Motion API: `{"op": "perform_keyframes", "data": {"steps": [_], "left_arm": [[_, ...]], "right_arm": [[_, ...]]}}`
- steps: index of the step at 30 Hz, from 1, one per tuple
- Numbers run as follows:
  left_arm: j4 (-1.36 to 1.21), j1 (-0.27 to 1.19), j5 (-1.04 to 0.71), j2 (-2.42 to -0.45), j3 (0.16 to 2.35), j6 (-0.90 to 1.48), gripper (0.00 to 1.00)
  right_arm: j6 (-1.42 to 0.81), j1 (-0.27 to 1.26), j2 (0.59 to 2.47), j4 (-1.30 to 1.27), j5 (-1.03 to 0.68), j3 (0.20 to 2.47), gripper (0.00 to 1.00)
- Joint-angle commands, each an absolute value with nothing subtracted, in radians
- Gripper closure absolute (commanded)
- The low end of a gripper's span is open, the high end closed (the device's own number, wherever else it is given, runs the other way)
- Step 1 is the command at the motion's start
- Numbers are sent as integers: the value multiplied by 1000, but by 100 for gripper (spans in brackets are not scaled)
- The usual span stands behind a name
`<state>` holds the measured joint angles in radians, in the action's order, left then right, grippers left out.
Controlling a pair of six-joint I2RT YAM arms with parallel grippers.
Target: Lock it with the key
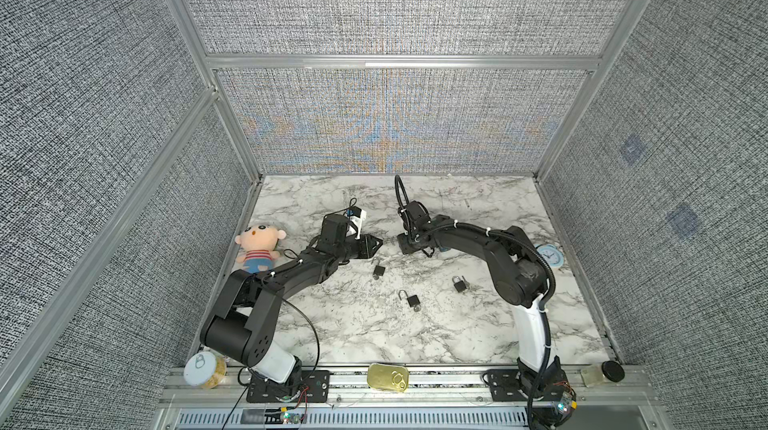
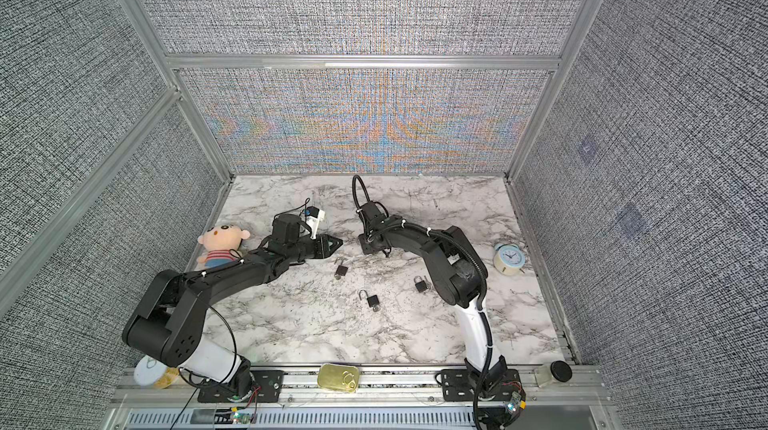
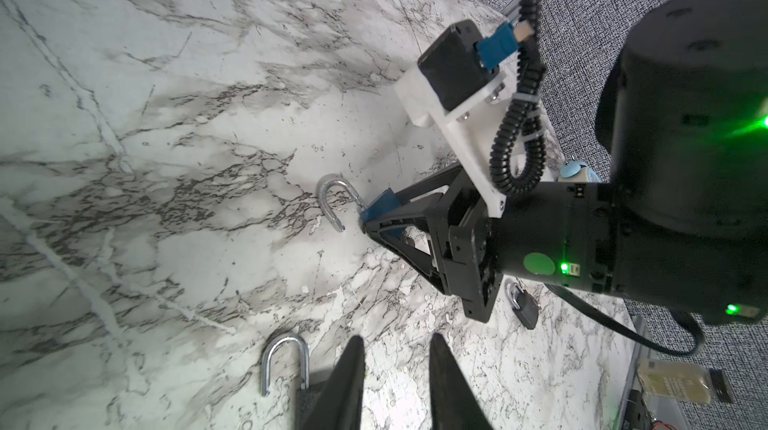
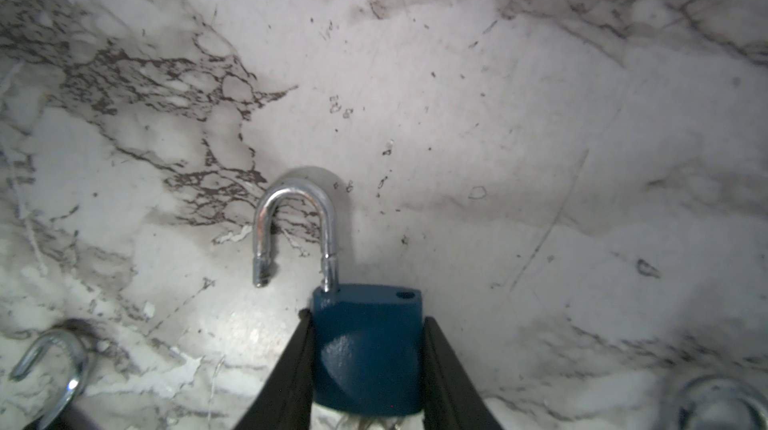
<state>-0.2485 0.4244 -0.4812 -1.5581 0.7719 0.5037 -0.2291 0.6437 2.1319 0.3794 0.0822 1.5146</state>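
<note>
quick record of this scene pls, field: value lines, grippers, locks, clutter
right gripper: shut on the blue padlock, fingers against both sides of its body
shackle: open, free end out of the body
left gripper: open, nothing between the fingers
other locks: three dark padlocks lying on the marble table
clutter: plush doll by the left arm, alarm clock by the right arm
</note>
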Motion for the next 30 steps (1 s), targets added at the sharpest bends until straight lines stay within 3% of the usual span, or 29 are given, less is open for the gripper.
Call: {"op": "perform_keyframes", "data": {"steps": [1,30], "left_arm": [[-261,422,-483,-1552,775,489,70],[-414,410,-599,-1686,799,557,69]], "right_arm": [[-229,647,2113,390,63,1508,68],[-296,647,1880,326,-76,1328,68]]}}
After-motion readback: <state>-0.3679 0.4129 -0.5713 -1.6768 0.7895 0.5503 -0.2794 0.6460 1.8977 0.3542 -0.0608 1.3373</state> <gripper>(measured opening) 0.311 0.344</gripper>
